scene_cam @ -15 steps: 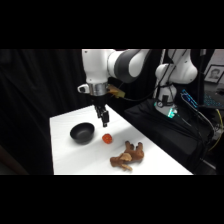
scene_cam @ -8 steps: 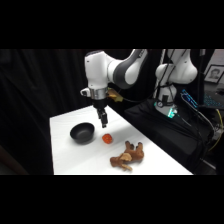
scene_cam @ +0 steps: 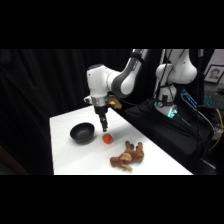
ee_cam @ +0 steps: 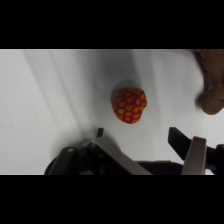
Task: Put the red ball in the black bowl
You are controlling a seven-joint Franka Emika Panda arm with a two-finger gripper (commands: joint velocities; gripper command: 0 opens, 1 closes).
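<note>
**Gripper hanging over the red ball, nothing grabbed**

So, side view first. The white table (scene_cam: pixel 75 155) has three things on it. The black bowl (scene_cam: pixel 82 133) sits toward the left part of the table, right way up. The red ball (scene_cam: pixel 107 138) lies on the tabletop just to the right of the bowl, near it but not touching. Further toward the camera and to the right is a brown plush toy (scene_cam: pixel 128 155), lying on its side, clearly apart from the ball. The arm reaches in from the upper right and the gripper (scene_cam: pixel 104 127) points straight down, its tip just above the ball and a touch to the left of it. From this angle I can't tell if it touches the ball.

Wrist view now. The ball (ee_cam: pixel 129 105) shows a bumpy orange-red pattern and rests on bare white table. The gripper (ee_cam: pixel 142 139) has its two fingers (ee_cam: pixel 112 152) spread wide apart at the bottom of the picture, with the ball lying beyond the gap, not between them. Nothing is pinched. A brown bit of the plush toy (ee_cam: pixel 212 80) pokes in at the upper right edge, well apart from the ball.
</note>
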